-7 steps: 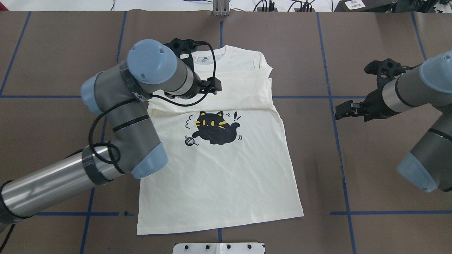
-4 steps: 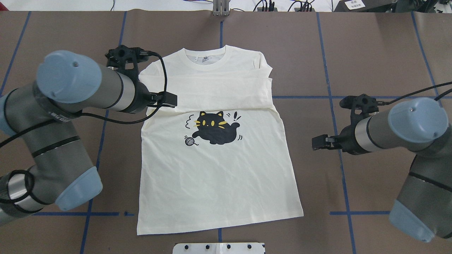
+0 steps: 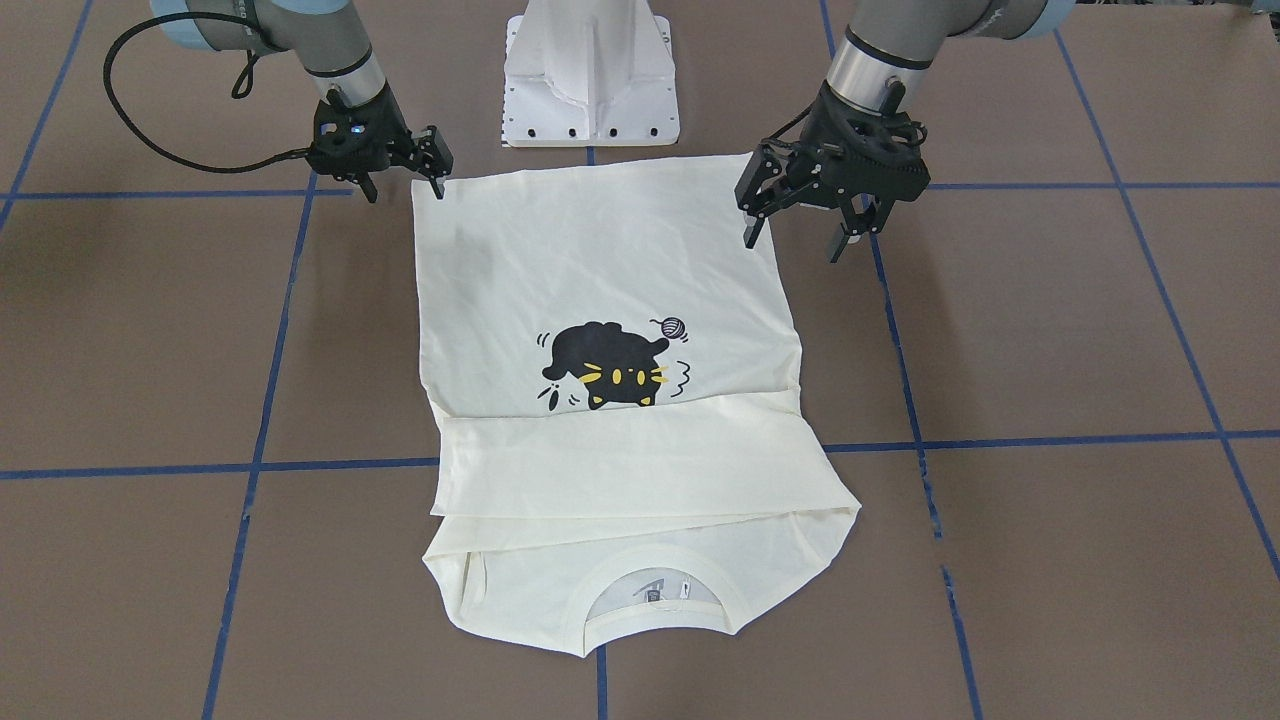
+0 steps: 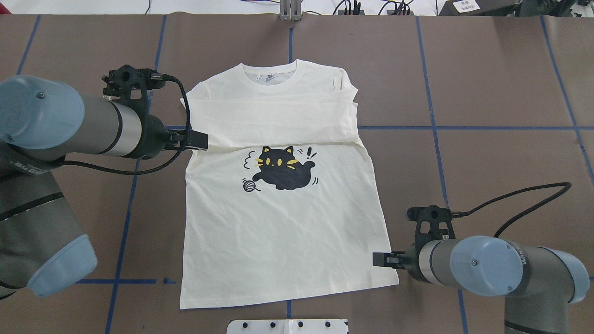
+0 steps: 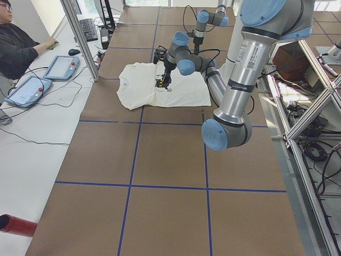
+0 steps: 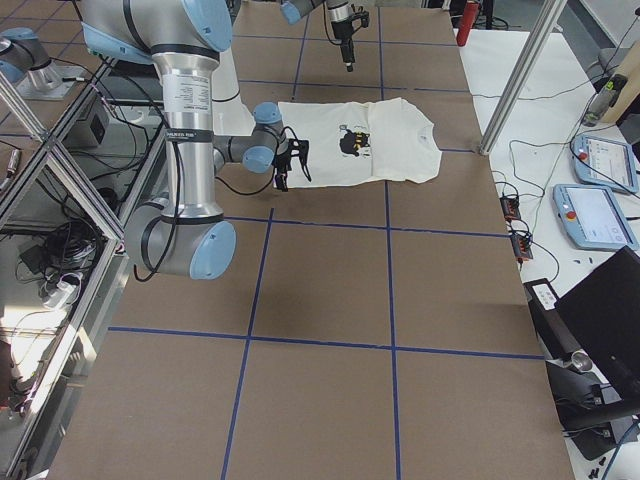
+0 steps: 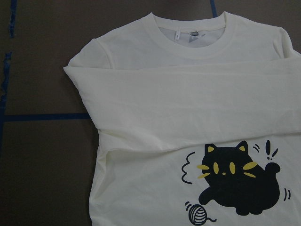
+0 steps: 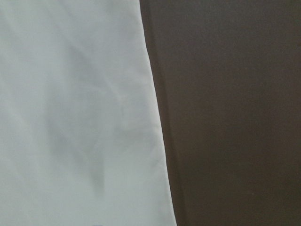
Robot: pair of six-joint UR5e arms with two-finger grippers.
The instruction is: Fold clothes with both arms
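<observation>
Status: T-shirt (image 4: 278,232) flat on table (image 4: 487,162), cat print (image 4: 283,167) up, body pleated across chest. Collar (image 4: 271,74) at top of overhead frame, hem at bottom.

Empty right gripper (image 3: 405,193): fingers spread, low, at hem corner (image 3: 416,182) in upper left of front view. Its wrist cam is filled by the cloth's side edge.

Empty left gripper (image 3: 792,247): fingers spread, looks higher up, upper right of front view near far hem corner (image 3: 750,160). Overhead puts it at the shirt's left edge by the chest pleat, so its exact spot over the cloth is unclear.

Reads as approach for hem-to-collar fold; nothing gripped yet.

Suggest: get left as low as right, put one finger under and one over at each corner, catch both layers, close together. Lift level, keep hem taut, carry past cat, lay on pleat with side edges lined up.

Risk: single-layer pinch, or uneven lift skewing the fold.
</observation>
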